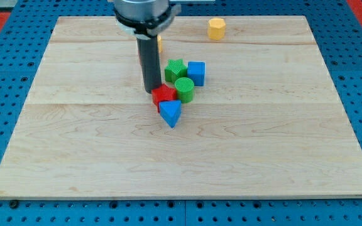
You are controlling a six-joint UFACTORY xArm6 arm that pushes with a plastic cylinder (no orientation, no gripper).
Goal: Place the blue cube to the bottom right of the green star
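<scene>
Wooden board (74, 157): my tip (150, 91), a bare rod grasping nothing, touches the red block (163, 95); blue cube (197, 72) immediately right of green star (175, 69).

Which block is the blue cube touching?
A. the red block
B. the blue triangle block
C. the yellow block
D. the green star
D: the blue cube sits right against the green star, on the star's right side in the view, while the other blocks named lie apart from it.
</scene>
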